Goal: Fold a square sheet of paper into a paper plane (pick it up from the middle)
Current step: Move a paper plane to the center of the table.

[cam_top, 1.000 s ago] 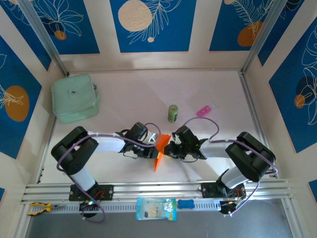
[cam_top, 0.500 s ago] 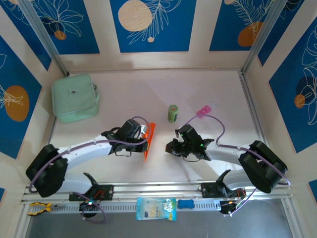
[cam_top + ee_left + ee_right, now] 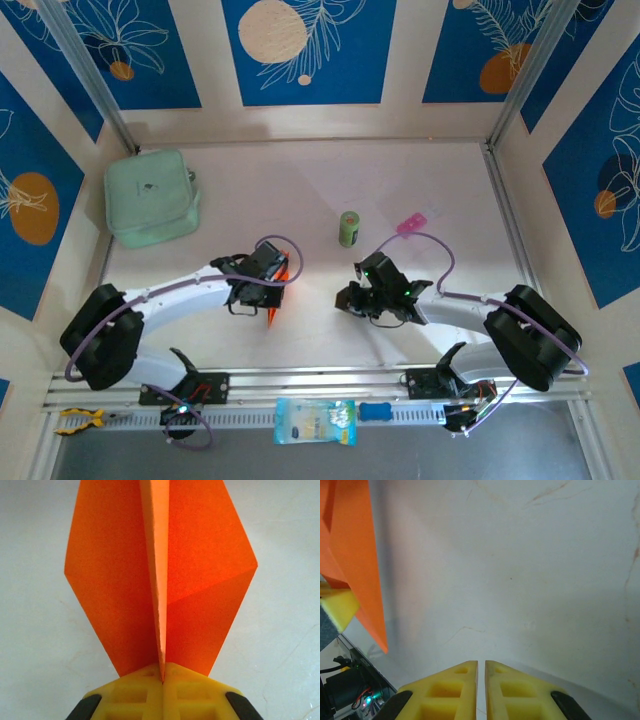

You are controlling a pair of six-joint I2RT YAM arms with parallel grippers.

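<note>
Pale tabletop (image 3: 35, 630), paper plane (image 3: 205, 580) in left claw (image 3: 163, 682), cropped

The paper plane (image 3: 115, 580) — bright orange, wings spread off a sharp central fold — held aloft, it seems, by that fold.

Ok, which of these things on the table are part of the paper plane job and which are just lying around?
Part of the job:
- paper plane, pinched at its centre crease by the shut left tool
- right tool, shut, holding nothing

Just lying about:
- mint-green pouch
- green can
- pink packet
- blue-and-white packet on the near rail
</note>
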